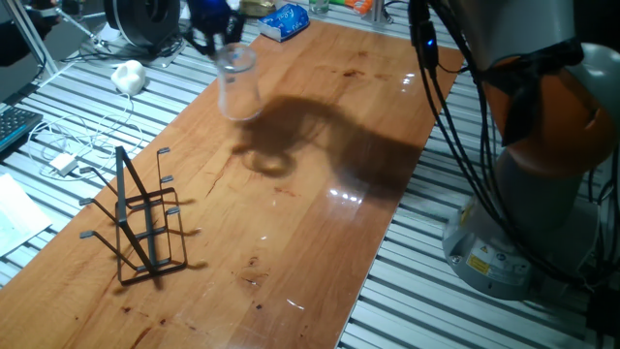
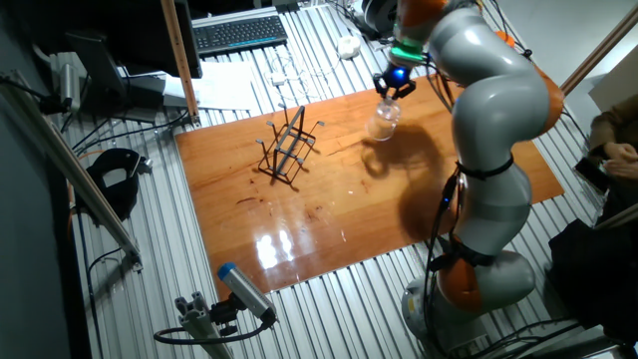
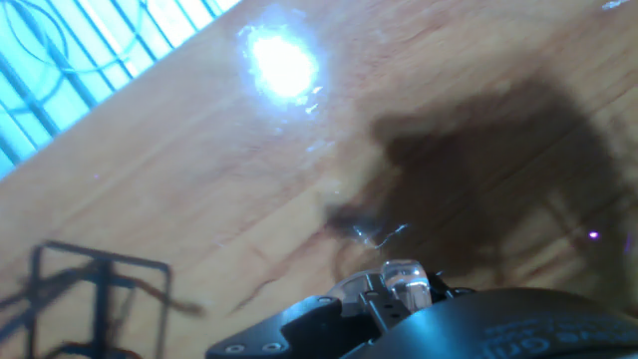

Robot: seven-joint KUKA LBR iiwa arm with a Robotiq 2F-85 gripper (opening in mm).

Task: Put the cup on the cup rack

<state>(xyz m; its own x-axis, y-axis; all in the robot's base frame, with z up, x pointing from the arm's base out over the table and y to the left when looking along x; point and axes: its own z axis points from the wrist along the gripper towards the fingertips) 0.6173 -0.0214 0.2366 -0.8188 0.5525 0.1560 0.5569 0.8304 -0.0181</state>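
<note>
The cup (image 1: 237, 82) is held clear of the table (image 1: 320, 208), hanging below the gripper (image 1: 211, 34) with its mouth up; the fingers are seen closed on its rim in one fixed view, and the same hold is read in the other fixed view, where the cup (image 2: 383, 120) hangs under the gripper (image 2: 395, 84). A shadow is cast on the wood beneath and to one side, so the cup is judged to be lifted, not resting. In the hand view only a glint of clear glass (image 3: 404, 279) is made out at the lower edge, just ahead of the gripper body; the fingertips are not shown there. The rack (image 1: 140, 228) stands upright on the table, well apart from the gripper, low and to one side of it in the hand view (image 3: 95, 299). The step in hand is judged to be the carry: pick-up done, placing not yet begun. The next move is judged to call for travel across to the rack, then a tipping of the cup so its open mouth can be slid over a peg. The cup is clear and its rim hard to see, so alignment with a thin peg is thought to be the delicate part; the light wire rack may be nudged if contact is made off-centre.
</note>
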